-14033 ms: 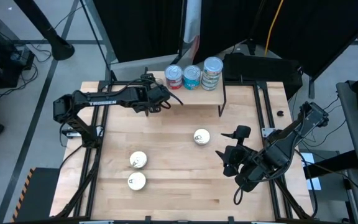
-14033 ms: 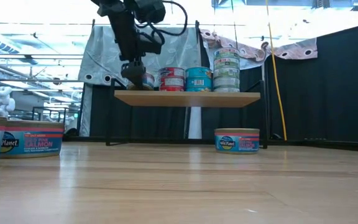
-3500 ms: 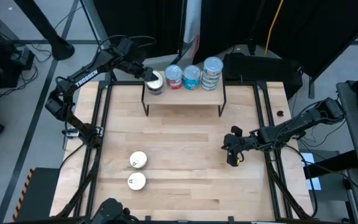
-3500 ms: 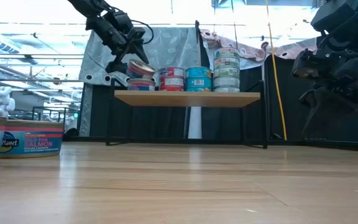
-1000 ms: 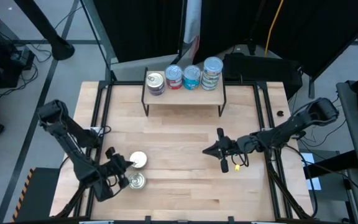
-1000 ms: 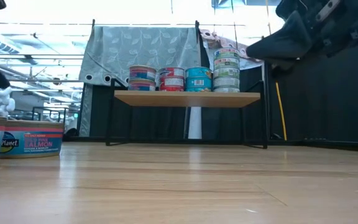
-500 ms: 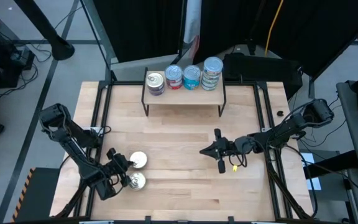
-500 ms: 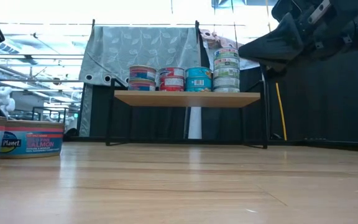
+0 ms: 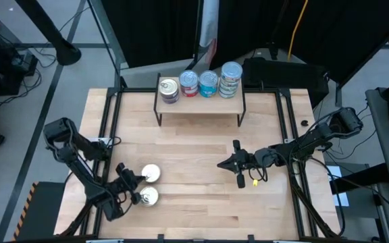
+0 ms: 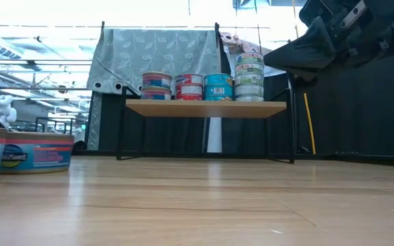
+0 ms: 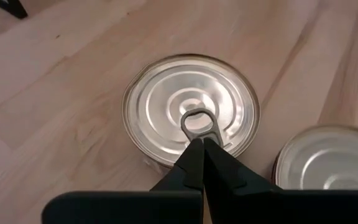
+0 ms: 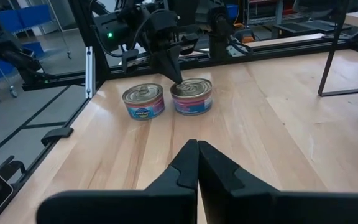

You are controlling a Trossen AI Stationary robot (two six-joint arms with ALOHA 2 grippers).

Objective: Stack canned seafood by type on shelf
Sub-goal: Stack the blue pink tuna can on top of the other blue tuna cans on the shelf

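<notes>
Silver-lidded tins: I count 2 loose (image 9: 150, 173) (image 9: 148, 196) near table's front-left edge, 4 stacks on the shelf (image 9: 200, 102) at back. L gripper (image 11: 201, 144) pinched shut, tips at one lid's pull tab. R gripper (image 9: 221, 164) shut, empty, mid-table w/ open wood around.

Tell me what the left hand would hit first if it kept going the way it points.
The left hand, shut, points at the nearer tin's pull tab; it would likely meet that tab or the lid around it first. Whether it already touches is unclear.
</notes>
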